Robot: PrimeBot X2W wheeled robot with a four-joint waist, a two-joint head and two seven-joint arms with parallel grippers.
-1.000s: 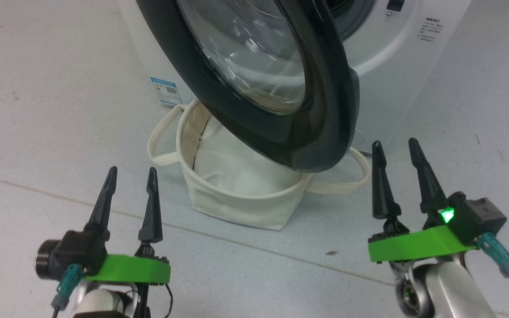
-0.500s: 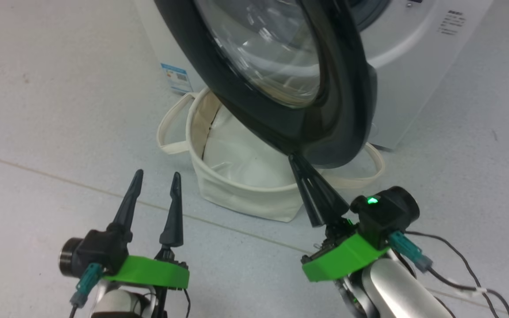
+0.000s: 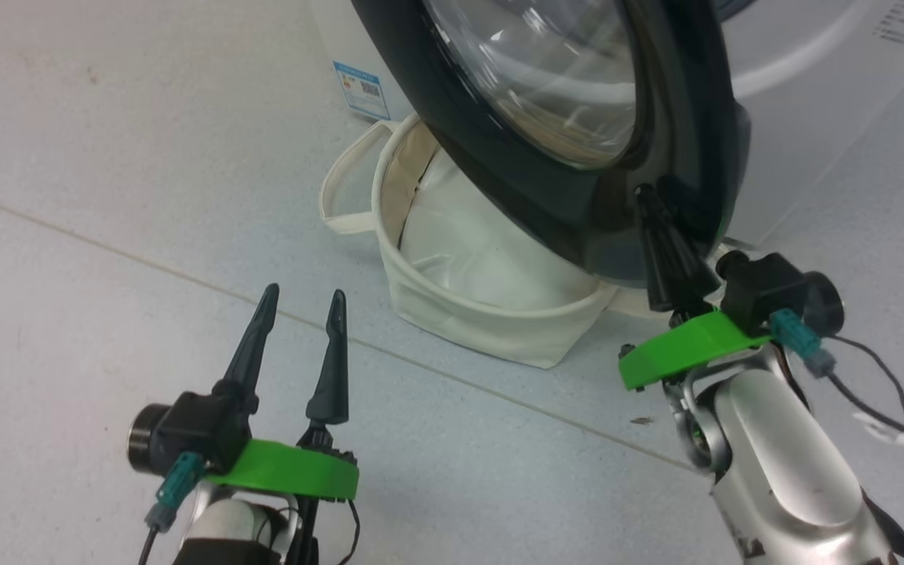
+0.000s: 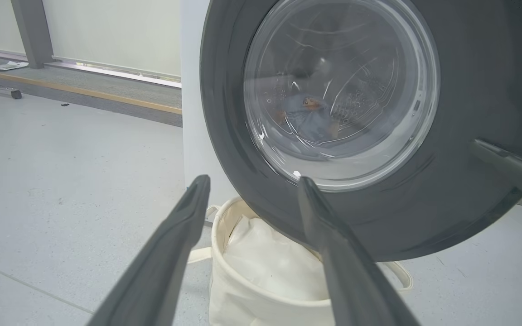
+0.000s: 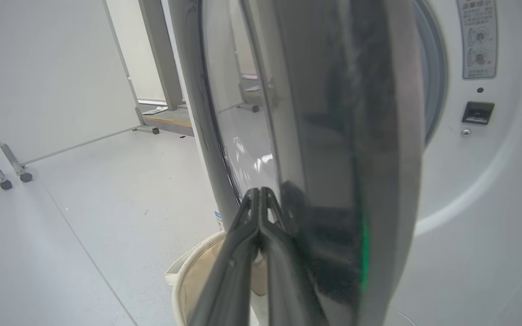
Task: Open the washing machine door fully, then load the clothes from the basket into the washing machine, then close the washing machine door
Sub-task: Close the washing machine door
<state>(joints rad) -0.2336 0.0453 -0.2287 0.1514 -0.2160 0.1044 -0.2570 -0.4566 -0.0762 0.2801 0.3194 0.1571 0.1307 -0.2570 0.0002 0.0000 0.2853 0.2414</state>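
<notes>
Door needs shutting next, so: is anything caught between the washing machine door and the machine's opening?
Nothing visible does. The shut right hand lies on the washing machine door's outer side, and the basket sits below it, outside the gap.

Head camera steeply downward; both wrist cameras low, near the washing machine door (image 3: 554, 94)

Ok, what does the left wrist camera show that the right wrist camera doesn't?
Left wrist view: the clothes seen through the door glass, the white bundle in the basket, and the open left hand. Right wrist view: the door edge-on, plus a latch slot and a label on the front of the machine. Both: the door, the basket below it, the shut right hand at the door's rim, and the floor.
</notes>
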